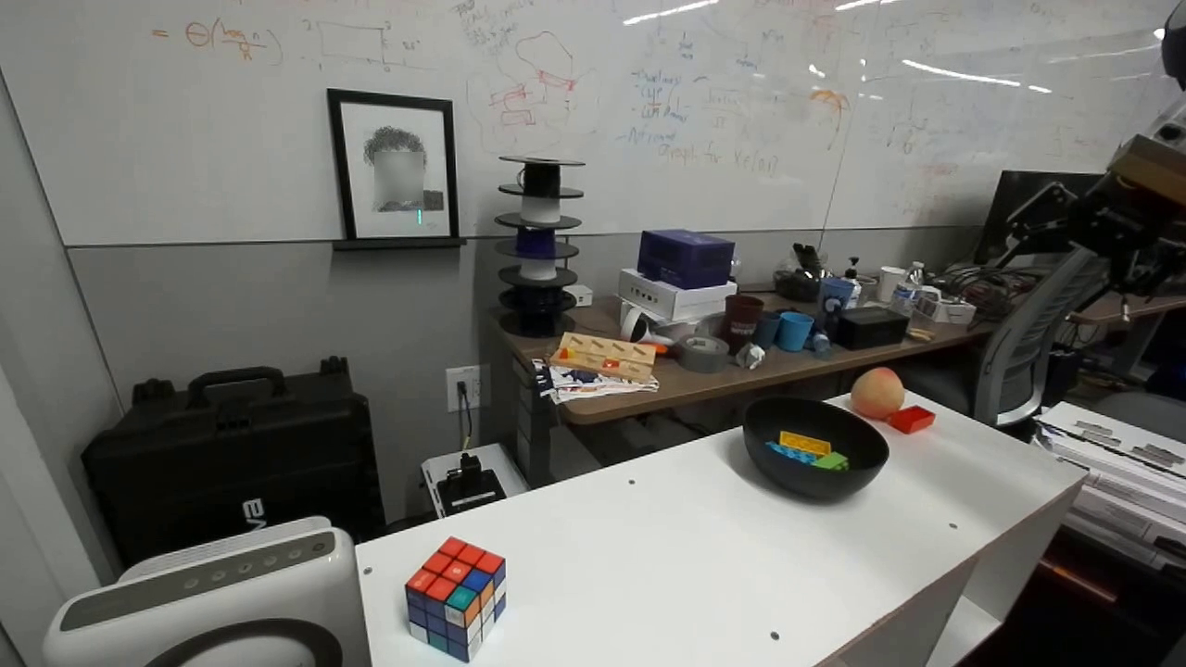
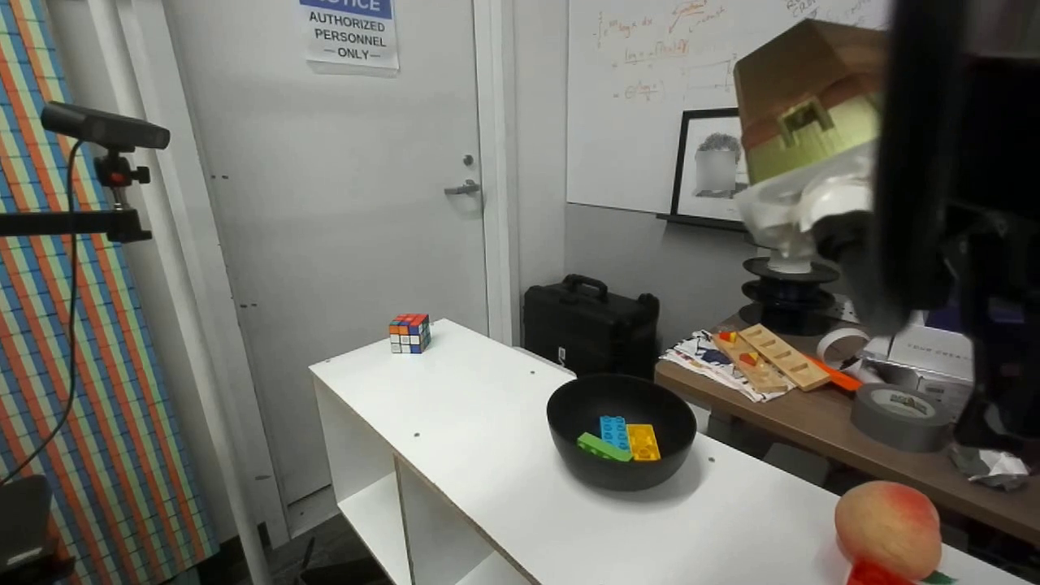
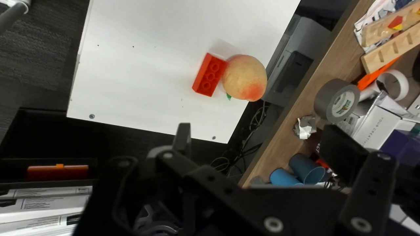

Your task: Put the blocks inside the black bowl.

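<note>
gripper (image 3: 262, 146) gapes, red block (image 3: 209, 75) outside bowl (image 1: 813, 484)

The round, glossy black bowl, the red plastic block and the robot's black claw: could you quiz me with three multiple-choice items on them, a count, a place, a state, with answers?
1. How many plastic blocks lie in the round, glossy black bowl?
A) One
B) Three
C) Five

2. Where is the red plastic block?
A) Inside the bowl
B) Balanced on the bowl's rim
C) Beside the round peach-orange ball

3. How do the jaws of the black two-fingered gripper stand?
A) Open, holding nothing
B) Shut on a block
C) Shut, holding nothing

1 B: a green block, blue block and yellow block show in both exterior views.
2 C: the wrist view shows it on the white tabletop, next to the ball.
3 A: they stand wide apart in the wrist view, nothing held between.
</note>
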Controlling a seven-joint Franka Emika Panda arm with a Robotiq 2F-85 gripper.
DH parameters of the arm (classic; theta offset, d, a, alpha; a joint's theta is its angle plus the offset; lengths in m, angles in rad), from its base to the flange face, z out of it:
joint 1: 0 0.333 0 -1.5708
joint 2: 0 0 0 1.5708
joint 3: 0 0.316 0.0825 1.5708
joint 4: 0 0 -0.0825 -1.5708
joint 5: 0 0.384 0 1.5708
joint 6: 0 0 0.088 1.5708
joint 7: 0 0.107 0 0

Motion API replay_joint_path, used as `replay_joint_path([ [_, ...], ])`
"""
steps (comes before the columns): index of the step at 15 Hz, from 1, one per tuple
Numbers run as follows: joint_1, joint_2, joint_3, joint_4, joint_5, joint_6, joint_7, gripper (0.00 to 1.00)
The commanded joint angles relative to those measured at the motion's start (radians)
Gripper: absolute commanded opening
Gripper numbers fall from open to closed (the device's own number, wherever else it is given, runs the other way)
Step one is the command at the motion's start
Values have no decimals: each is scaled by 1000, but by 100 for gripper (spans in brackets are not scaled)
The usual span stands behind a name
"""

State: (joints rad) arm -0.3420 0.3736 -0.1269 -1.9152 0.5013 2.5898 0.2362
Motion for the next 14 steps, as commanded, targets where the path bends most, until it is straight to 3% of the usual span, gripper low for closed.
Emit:
replay_joint_path([
  [1,11,0,-12,2,5,-5,1,100],
  [8,11,1,-12,3,5,-8,6,100],
  [14,0,137,5,142,195,109,96,100],
])
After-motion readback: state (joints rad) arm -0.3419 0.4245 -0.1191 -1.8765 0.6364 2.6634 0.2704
